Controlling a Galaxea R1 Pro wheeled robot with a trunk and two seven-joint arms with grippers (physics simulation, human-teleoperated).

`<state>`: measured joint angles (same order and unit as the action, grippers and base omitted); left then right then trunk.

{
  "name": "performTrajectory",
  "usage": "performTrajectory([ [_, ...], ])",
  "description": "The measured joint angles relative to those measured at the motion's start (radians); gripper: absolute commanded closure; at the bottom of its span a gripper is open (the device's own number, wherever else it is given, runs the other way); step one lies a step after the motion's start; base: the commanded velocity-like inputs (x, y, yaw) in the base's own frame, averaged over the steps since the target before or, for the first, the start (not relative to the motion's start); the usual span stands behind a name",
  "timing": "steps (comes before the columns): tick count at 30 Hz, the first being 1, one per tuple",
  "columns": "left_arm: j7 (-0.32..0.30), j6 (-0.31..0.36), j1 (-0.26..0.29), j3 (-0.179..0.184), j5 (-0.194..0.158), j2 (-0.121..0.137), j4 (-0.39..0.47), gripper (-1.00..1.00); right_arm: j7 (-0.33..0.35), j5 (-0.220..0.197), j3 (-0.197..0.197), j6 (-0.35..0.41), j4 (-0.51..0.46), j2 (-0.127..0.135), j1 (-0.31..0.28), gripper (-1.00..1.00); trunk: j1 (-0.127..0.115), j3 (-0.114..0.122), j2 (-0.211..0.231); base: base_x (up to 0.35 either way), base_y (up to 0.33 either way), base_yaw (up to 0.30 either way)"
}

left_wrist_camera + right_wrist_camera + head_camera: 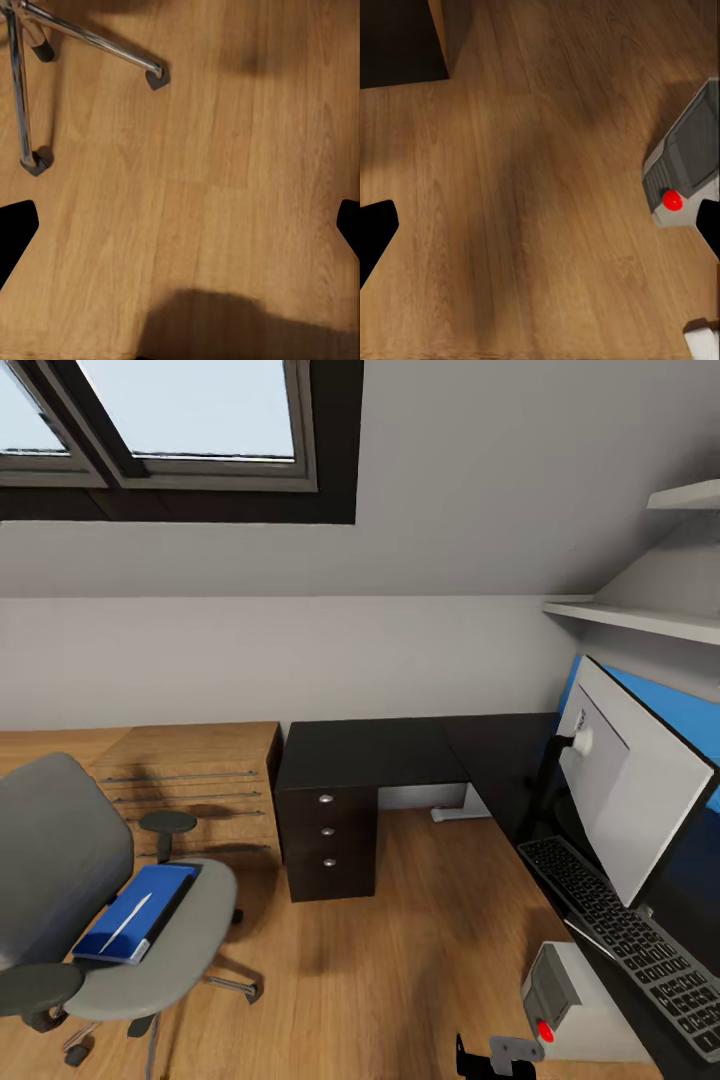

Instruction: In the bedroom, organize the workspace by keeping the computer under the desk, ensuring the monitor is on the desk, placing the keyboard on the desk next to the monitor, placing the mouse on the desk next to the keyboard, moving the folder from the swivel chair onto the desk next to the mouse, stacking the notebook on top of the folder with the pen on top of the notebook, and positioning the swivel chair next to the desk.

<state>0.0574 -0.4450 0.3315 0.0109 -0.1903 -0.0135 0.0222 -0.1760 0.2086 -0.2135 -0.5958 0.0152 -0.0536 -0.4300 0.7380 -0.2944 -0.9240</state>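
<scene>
Bedroom: one desk [370,752]; one monitor [630,800]; one keyboard [630,940]

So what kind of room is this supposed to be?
It looks like a home office corner in an attic room: a slanted ceiling with a skylight, a black desk carrying a monitor and keyboard, and a grey swivel chair on a wood floor.

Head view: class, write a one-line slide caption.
Blue folder lies on the swivel chair; keyboard and monitor sit on the desk.
</scene>
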Motion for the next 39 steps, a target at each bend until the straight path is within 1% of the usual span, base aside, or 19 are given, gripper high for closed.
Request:
performTrajectory([
  [8, -0.004, 0.002, 0.0, 0.001, 0.0, 0.0, 0.0, -1.0, 0.0, 0.0, 0.0, 0.0, 0.0, 0.0, 0.0, -1.0, 0.0, 0.0, 0.0, -0.219, -0.227, 0.0],
  [20, -0.005, 0.002, 0.0, 0.0, 0.0, 0.001, 0.0, -1.0, -0.002, -0.004, 0.0, -0.003, -0.003, 0.0, 0.0, -1.0, -0.001, 0.0, 0.0, -0.029, -0.307, 0.0],
  [27, -0.006, 0.002, 0.0, 0.0, 0.0, 0.001, 0.0, -1.0, 0.0, -0.006, -0.001, 0.001, -0.001, -0.001, 0.0, -1.0, 0.0, 0.0, 0.0, -0.108, -0.071, 0.0],
  [39, -0.006, 0.001, 0.0, 0.001, 0.0, 0.001, 0.0, -1.0, 0.005, -0.006, 0.0, 0.0, 0.0, -0.003, 0.014, -1.0, 0.0, 0.0, 0.0, -0.296, -0.005, 0.0],
])
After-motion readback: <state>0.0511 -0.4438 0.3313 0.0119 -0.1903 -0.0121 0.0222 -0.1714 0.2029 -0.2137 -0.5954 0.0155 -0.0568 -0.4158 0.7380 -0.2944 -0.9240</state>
